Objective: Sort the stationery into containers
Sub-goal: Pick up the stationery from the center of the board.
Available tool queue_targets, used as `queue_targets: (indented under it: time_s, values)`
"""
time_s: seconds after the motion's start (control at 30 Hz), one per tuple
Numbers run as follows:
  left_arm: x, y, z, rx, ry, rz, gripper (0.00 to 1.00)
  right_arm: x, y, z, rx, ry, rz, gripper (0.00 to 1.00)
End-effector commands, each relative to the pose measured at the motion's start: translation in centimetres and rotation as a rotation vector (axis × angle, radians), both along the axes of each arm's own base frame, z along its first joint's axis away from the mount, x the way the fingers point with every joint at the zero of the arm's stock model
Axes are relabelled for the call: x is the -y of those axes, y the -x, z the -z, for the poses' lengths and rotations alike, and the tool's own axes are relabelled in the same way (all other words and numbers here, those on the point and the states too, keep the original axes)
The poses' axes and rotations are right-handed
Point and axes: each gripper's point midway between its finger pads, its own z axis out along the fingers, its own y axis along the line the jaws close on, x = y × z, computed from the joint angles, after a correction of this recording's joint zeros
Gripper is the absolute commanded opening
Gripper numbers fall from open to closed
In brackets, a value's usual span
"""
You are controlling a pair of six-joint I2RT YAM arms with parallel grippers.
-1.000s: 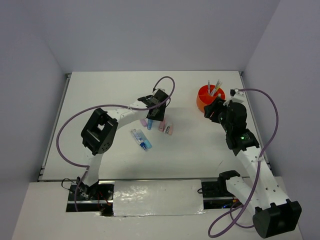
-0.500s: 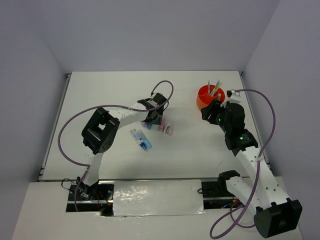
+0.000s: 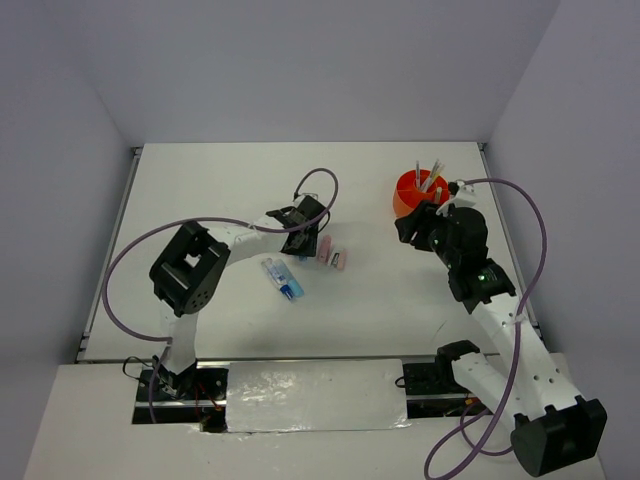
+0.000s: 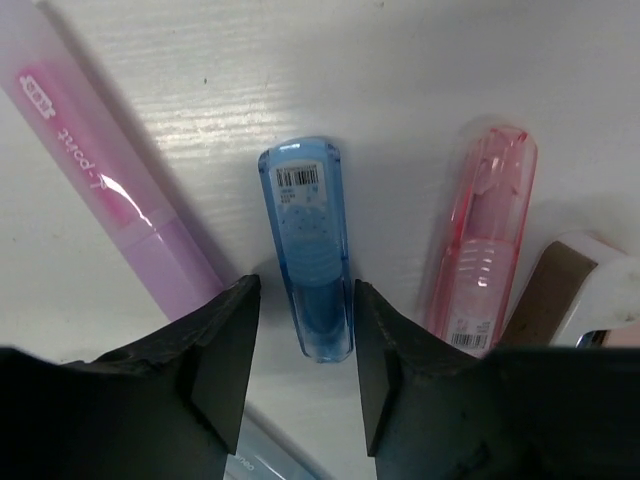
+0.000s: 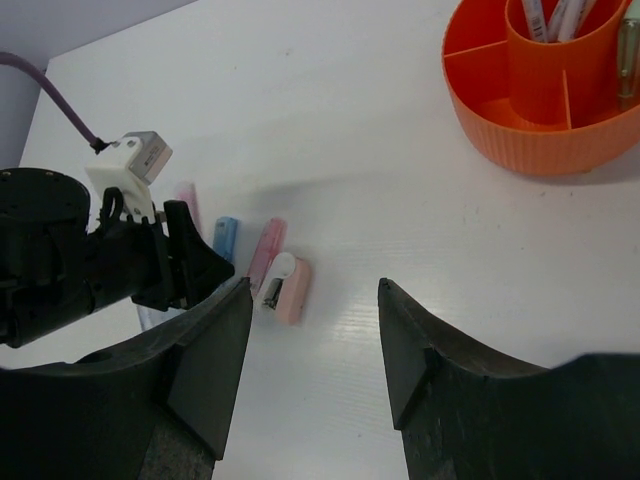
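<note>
White worktop [image 3: 200,190] seen whole only in the top view. One round orange organiser [image 3: 410,197] at far right, wall ribbed. Only the right wrist view shows its partitions around a central ring. Thin pens [image 5: 545,18] upright in the ring, one more in an outer compartment at the frame edge; count not readable.

Right jaws just in front of the organiser, released, bare worktop between them.

Left jaws low over the cluster at mid-worktop, which the arm partly hides in the top view. Left wrist view gives the detail: jaws astride one blue stick [image 4: 305,230], close on both sides; contact cannot be told. Translucent, barcode label near the rounded end.

Alongside: one pale pink stick [image 4: 110,170] to its left, one clear pink stick [image 4: 485,240] to its right. Three sticks, none touching.

One pink-and-white block [image 5: 285,285] just beyond the clear pink stick.

Two pieces side by side nearer the bases, one blue-and-clear, one light blue, apart from the cluster.
</note>
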Motion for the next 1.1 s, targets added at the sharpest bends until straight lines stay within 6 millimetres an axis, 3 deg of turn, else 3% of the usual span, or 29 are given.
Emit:
queue_targets:
  time_s: [0.0,0.17,0.3,0.33,0.43,0.47,0.57,0.6,0.63,0.83,0.9,0.97,1.07]
  values:
    - [0.2,2.2,0.4,-0.042,0.02,0.007,0.53,-1.3,0.4,-1.3,0.042,-0.042,-0.053,0.6]
    - [0.2,3.8,2.1,-0.076,0.016,0.018,0.36,-2.6,0.6,-1.3,0.045,-0.087,-0.104,0.6]
    - [0.6,4.6,2.5,-0.082,0.022,0.034,0.05,-4.7,0.7,0.2,0.007,-0.139,-0.204,0.6]
    - [1.0,4.7,2.1,-0.067,0.033,0.04,0.02,-5.2,0.5,-0.2,0.026,-0.152,-0.225,0.61]
    - [1.1,5.3,0.3,-0.015,0.075,0.035,0.0,-5.9,0.3,0.1,0.013,-0.198,-0.244,0.63]
    - [1.3,5.2,-1.6,0.031,0.111,0.032,0.0,-6.0,0.3,0.4,0.005,-0.211,-0.244,0.64]
    - [2.1,5.5,-5.0,0.139,0.233,0.036,0.0,-7.2,0.6,0.6,0.001,-0.279,-0.248,0.95]
    - [2.7,5.8,-5.9,0.167,0.27,0.048,0.0,-7.7,0.6,0.1,0.024,-0.294,-0.258,0.98]
    - [3.1,6.1,-7.5,0.224,0.328,0.063,0.0,-7.9,0.5,0.2,0.019,-0.306,-0.238,0.98]
    - [5.0,8.4,-12.9,0.421,0.53,0.172,0.0,-10.3,0.1,0.8,-0.037,-0.366,-0.191,0.97]
    - [5.3,9.5,-13.1,0.442,0.559,0.225,0.0,-11.4,0.3,0.9,-0.055,-0.413,-0.185,0.95]
    - [6.2,10.6,-15.2,0.504,0.618,0.287,0.0,-12.5,0.4,0.9,-0.052,-0.438,-0.203,0.92]
    - [6.6,11.8,-16.7,0.556,0.661,0.34,0.0,-15.5,1.5,1.4,-0.095,-0.415,-0.268,0.83]
